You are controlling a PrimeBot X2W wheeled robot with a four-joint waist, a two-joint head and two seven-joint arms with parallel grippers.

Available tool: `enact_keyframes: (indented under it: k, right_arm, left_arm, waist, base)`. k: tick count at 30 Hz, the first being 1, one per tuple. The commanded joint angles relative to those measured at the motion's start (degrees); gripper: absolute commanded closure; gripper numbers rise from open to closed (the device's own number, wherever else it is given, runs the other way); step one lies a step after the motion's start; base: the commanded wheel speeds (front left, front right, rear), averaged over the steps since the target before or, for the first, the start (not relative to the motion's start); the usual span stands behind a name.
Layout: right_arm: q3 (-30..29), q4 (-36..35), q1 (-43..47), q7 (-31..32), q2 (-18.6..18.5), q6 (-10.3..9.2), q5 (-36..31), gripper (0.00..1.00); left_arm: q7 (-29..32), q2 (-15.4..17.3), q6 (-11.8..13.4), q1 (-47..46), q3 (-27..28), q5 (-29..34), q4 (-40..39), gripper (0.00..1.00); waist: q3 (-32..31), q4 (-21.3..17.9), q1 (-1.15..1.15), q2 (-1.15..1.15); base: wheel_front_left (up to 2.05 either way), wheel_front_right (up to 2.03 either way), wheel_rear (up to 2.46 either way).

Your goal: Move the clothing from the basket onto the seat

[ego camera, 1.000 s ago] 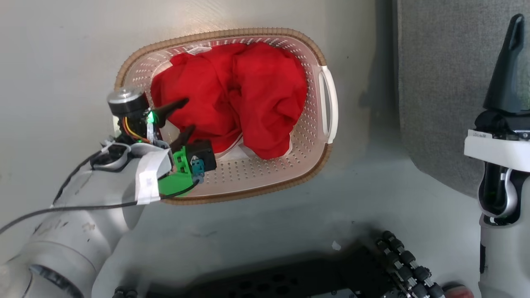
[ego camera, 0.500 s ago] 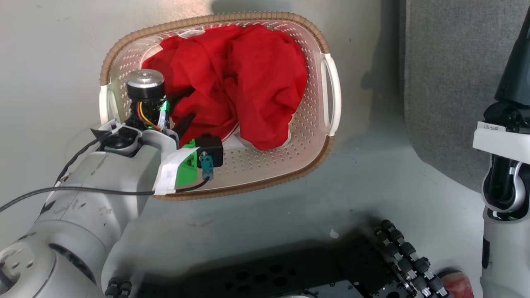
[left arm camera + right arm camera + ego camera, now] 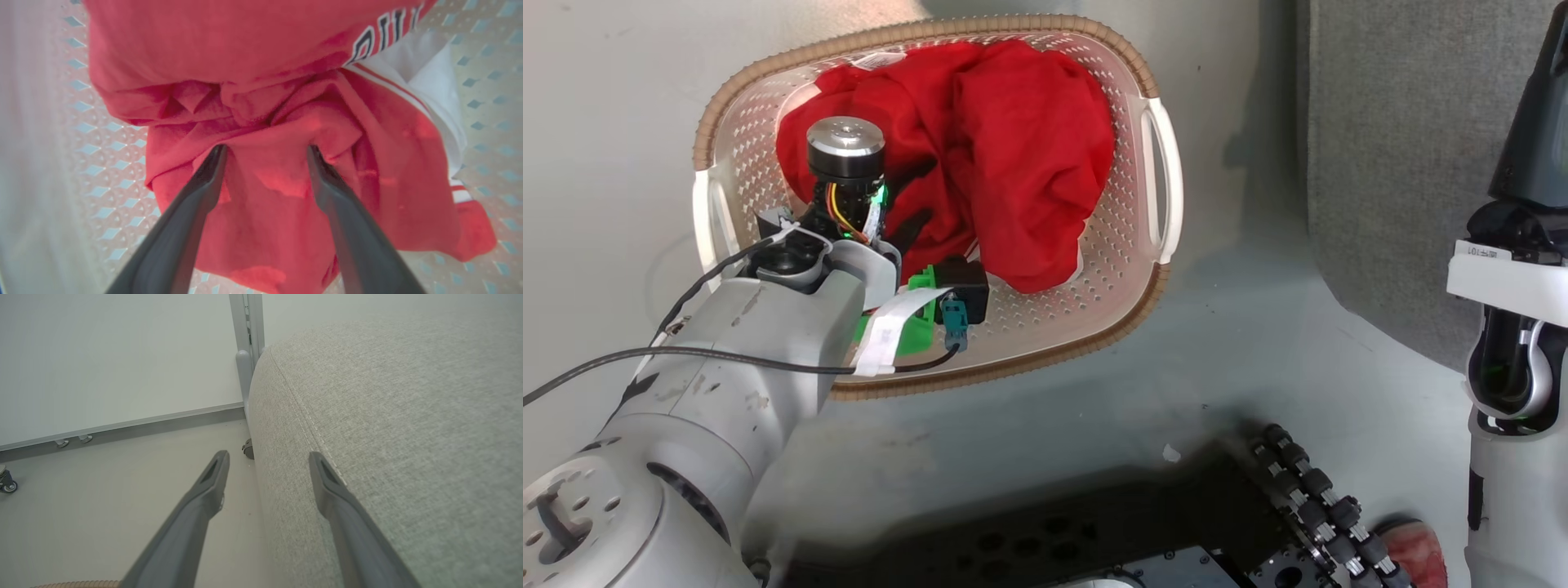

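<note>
Seat: the seat [image 3: 1405,163] is running off the head view's top and right edges, so its full extent is not showing. The right wrist view is giving its rounded corner and stitched seam up close.
Floor: the pale floor [image 3: 1054,425] is carrying the basket, just left of the seat.
Basket: the basket [image 3: 1094,286] is sitting with its near-left wall covered by the left arm, and the garments are hiding most of its base.
Clothing: the clothing [image 3: 1013,163] is lying bunched inside the basket, well apart from the seat. Where one garment ends and the other begins is hard to tell. The head view is giving mostly plain red. The left wrist view is adding a white panel, stripe trim and lettering [image 3: 388,28] cut off by the top edge.
Left gripper: the left gripper [image 3: 266,149] is reaching into the basket with jaws spread, both tips still above the red cloth, nothing clamped.
Right gripper: the right gripper [image 3: 267,455] is hanging empty with jaws apart, over the seat's edge.
</note>
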Motion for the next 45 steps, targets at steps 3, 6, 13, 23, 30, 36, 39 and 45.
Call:
enact_keyframes:
  k: [3, 6, 13, 23, 30, 36, 39, 45]
  right_arm:
    - [0.2, 0.0, 0.0, -0.2, -0.1, -0.02, 0.2, 0.0]
    - [0.4, -0.2, 0.3, -0.2, -0.1, -0.02, -0.1, 0.0]
    - [0.4, -0.7, 0.6, -0.2, -0.1, -0.02, -0.2, 0.0]
    - [1.0, -1.0, 0.1, -0.1, -0.1, -0.02, -0.5, 0.0]
    - [0.8, -0.5, 0.0, 0.0, -0.1, -0.02, -1.2, 0.0]
    - [2.1, -0.3, -0.8, -0.1, -0.1, -0.02, -1.8, 0.0]
    - [2.5, 0.1, -0.5, -0.1, -0.1, -0.02, -2.3, 0.0]
    - [2.8, 0.9, 1.3, -0.1, -0.1, -0.02, -3.9, 0.0]
  left_arm:
    - [-0.1, 0.5, -1.5, -0.6, -0.4, -0.8, 0.8, 0.0]
    - [0.5, 0.6, -2.4, -0.6, -0.4, -1.4, 1.4, 0.0]
    - [2.4, 1.2, -3.7, -0.5, -0.6, -2.6, 2.1, 0.0]
    - [5.2, 2.9, -5.5, -1.3, -1.5, -3.5, 2.4, 1.0]
    - [3.4, 2.9, -4.4, -0.2, -1.4, -5.1, 2.4, 1.0]
    - [0.8, 1.7, -2.2, 3.0, -0.2, -8.0, 1.8, 1.0]
    - [0.2, 0.9, -1.1, 5.1, 1.5, -10.6, 0.6, 1.0]
    - [-0.1, 1.0, 1.5, 10.0, 4.9, -16.6, -5.8, 1.0]
  waist:
    - [0.2, -0.6, 0.0, 0.0]
    - [0.4, -0.9, 0.0, 0.0]
    - [1.2, -1.7, 0.0, 0.0]
    - [2.9, -2.6, 0.0, 0.0]
    - [1.8, -2.2, 0.0, 0.0]
    - [-2.2, -1.7, 0.0, 0.0]
    - [-5.1, -1.1, 0.0, 0.0]
    - [-11.8, 0.6, 0.0, 0.0]
  base:
    - [0.0, 0.0, 0.0]
    - [0.0, 0.0, 0.0]
    - [0.0, 0.0, 0.0]
    - [0.0, 0.0, 0.0]
    - [0.0, 0.0, 0.0]
    - [0.0, 0.0, 0.0]
    - [0.0, 0.0, 0.0]
    - [0.0, 0.0, 0.0]
